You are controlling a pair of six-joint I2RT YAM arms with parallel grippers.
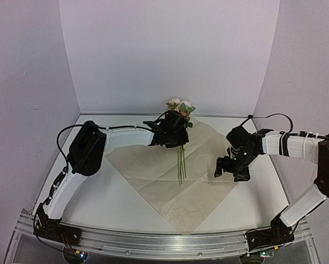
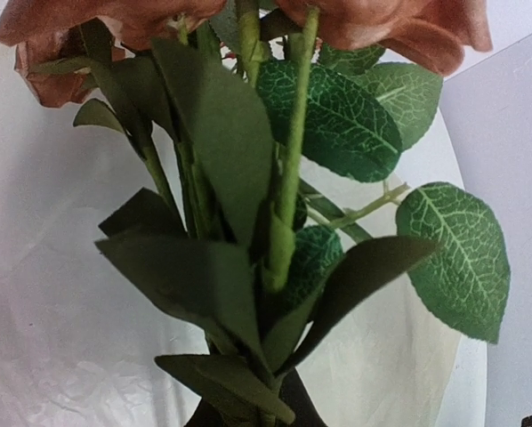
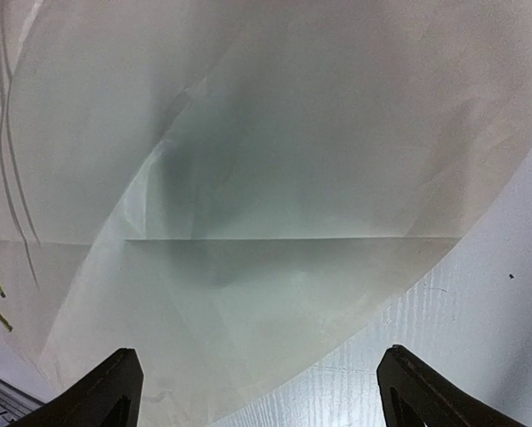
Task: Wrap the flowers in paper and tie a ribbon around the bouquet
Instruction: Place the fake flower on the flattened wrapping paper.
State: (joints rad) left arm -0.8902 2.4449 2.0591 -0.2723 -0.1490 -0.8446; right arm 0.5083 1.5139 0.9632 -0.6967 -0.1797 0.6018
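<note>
The flowers point(image 1: 180, 106), pink and cream roses with green leaves, hang with their thin stems point(image 1: 181, 162) reaching down onto the paper point(image 1: 153, 176). My left gripper point(image 1: 173, 135) is shut on the flowers at the leafy part of the stems. In the left wrist view the leaves and stems point(image 2: 284, 178) fill the frame above the left gripper point(image 2: 257, 418). The paper, a pale tan creased sheet, lies flat like a diamond on the table. My right gripper point(image 1: 230, 168) hovers open over the sheet's right edge point(image 3: 275, 178), its fingertips point(image 3: 115, 391) wide apart and empty. The ribbon is out of view.
The white table point(image 1: 98, 203) is enclosed by white walls point(image 1: 170, 55) at the back and both sides. A metal rail point(image 1: 164, 242) runs along the near edge by the arm bases. A black cable point(image 1: 269, 116) trails behind the right arm.
</note>
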